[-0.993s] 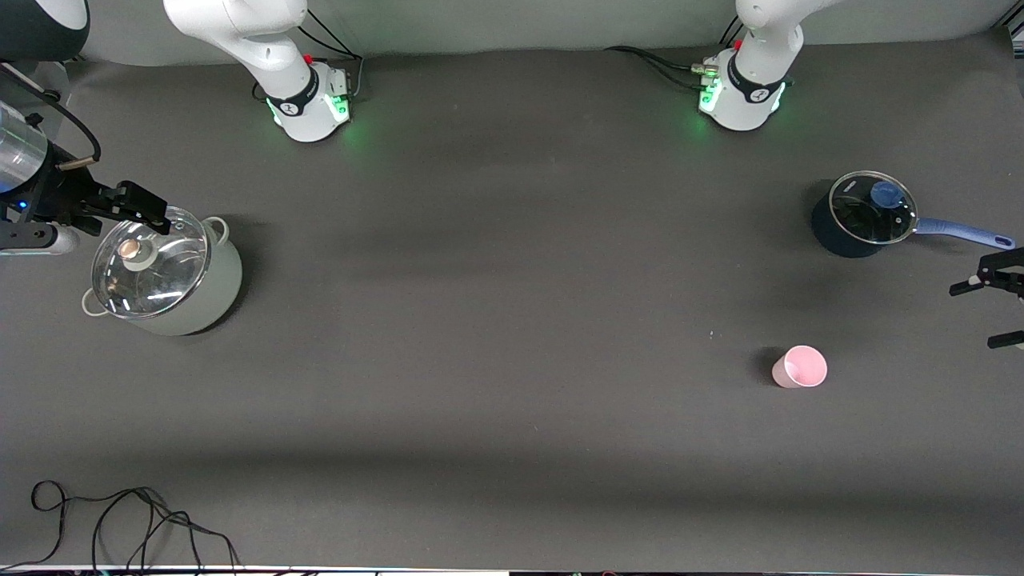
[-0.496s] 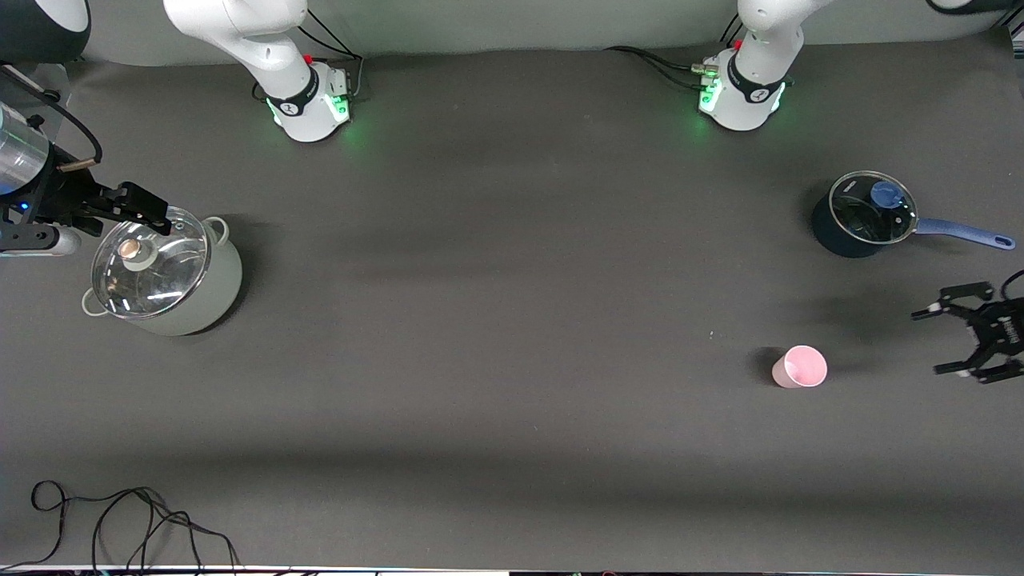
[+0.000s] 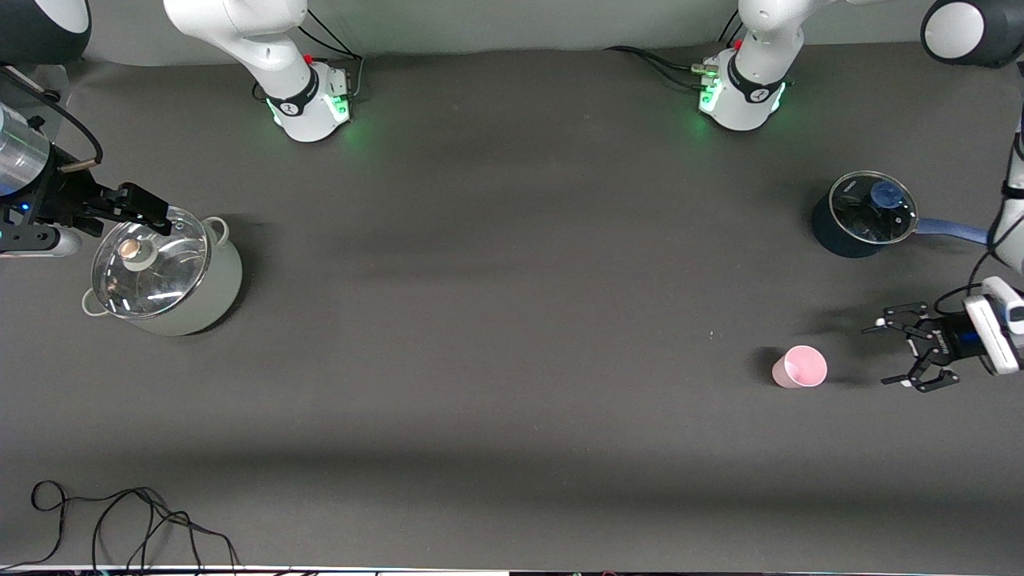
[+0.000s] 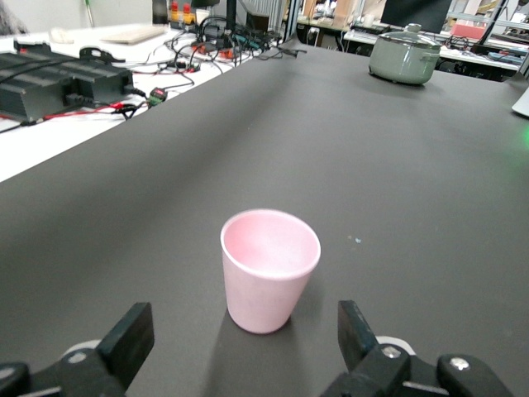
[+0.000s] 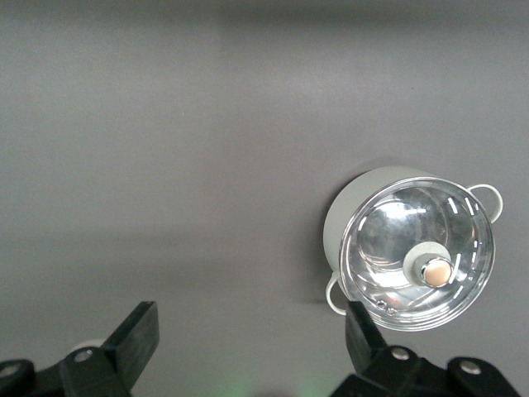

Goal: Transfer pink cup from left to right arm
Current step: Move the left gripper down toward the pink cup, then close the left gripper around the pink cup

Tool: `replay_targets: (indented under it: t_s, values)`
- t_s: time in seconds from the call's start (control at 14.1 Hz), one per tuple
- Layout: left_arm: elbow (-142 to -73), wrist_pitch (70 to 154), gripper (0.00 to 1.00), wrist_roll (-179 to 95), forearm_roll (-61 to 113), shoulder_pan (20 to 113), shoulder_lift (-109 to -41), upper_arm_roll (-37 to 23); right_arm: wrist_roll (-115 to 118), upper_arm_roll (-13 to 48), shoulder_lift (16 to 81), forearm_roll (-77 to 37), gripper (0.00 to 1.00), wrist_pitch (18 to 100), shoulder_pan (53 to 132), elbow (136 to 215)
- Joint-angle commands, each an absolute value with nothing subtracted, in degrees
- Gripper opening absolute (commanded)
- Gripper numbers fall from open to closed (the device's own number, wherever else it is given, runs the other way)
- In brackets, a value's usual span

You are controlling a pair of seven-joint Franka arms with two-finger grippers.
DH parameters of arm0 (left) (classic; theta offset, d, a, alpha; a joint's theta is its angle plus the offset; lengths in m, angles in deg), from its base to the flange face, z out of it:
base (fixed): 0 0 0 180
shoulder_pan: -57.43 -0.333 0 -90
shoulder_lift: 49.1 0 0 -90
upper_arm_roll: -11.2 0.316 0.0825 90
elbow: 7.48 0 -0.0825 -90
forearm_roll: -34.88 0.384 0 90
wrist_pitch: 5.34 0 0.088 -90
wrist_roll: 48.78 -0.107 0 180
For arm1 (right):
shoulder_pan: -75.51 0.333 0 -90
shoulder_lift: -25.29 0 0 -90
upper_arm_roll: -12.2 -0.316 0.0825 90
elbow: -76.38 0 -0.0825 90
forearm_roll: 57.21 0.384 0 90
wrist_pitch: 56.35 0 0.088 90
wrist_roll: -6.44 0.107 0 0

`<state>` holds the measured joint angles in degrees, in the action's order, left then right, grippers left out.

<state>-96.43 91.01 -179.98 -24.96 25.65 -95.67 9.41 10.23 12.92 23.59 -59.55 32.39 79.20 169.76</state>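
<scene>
1. Front view shows my left gripper [image 3: 894, 354] much closer to the pink cup [image 3: 799, 367] than it was a second ago, when only its fingertips showed at the frame's edge at the left arm's end of the table. It has swept in low and now faces the cup from that end, near it but not yet touching.

2. My left fingers [image 4: 124, 343] are spread wide and hold nothing. In the left wrist view the cup [image 4: 269, 269] stands upright between their lines, a little ahead of the tips.

3. The cup itself has not shifted. It stands on the dark table [image 3: 512, 320], nearer to the front camera than the blue saucepan [image 3: 866, 213] with its glass lid.

4. My right gripper [image 3: 152, 210] waits over the rim of the grey-green stockpot [image 3: 164, 270] at the right arm's end, unmoved across the last second. The right wrist view shows its fingers [image 5: 136, 335] apart and empty.

5. I judge this to be the approach before the first pick: a short advance should bring the cup between my left fingers, then a close and lift. The handover is not yet begun, and the tumbler looks light enough to tip if one fingertip nudges it first.
</scene>
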Motion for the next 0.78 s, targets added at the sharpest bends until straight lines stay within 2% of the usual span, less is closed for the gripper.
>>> replay_targets:
  t_s: [0.0, 0.43, 0.71]
  values:
    - [-98.01, 91.25, 0.99, -187.80, -27.61, 23.86, -97.52, 8.83, 9.16, 13.08, 24.41, -59.94, 1.00, 30.84, 79.46, 168.14]
    - [-100.12, 91.34, 0.99, -196.60, -30.77, 23.32, -101.13, 8.74, 9.08, 13.08, 24.41, -59.94, 1.00, 30.48, 79.47, 168.05]
    - [-101.17, 93.79, 0.99, -197.57, -34.11, 26.13, -102.19, 8.65, 9.08, 13.08, 24.41, -59.94, 1.00, 30.48, 79.38, 168.05]
